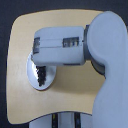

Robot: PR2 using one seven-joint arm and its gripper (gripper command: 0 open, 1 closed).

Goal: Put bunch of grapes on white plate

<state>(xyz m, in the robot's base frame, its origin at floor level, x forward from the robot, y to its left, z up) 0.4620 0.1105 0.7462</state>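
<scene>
Soft, even overhead light, low-resolution blur throughout, faint arm (75,45) shadow on the pale table (22,40).

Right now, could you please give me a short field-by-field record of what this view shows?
surface: light wooden table
white plate: near the table's edge on the exterior view's left, partly covered by the arm
bunch of grapes: dark cluster lying on the plate
arm: extends from the exterior view's right across the table, over the plate
end effector: hidden beneath the arm; open or shut cannot be told
task status: grapes appear to rest on the plate
</scene>
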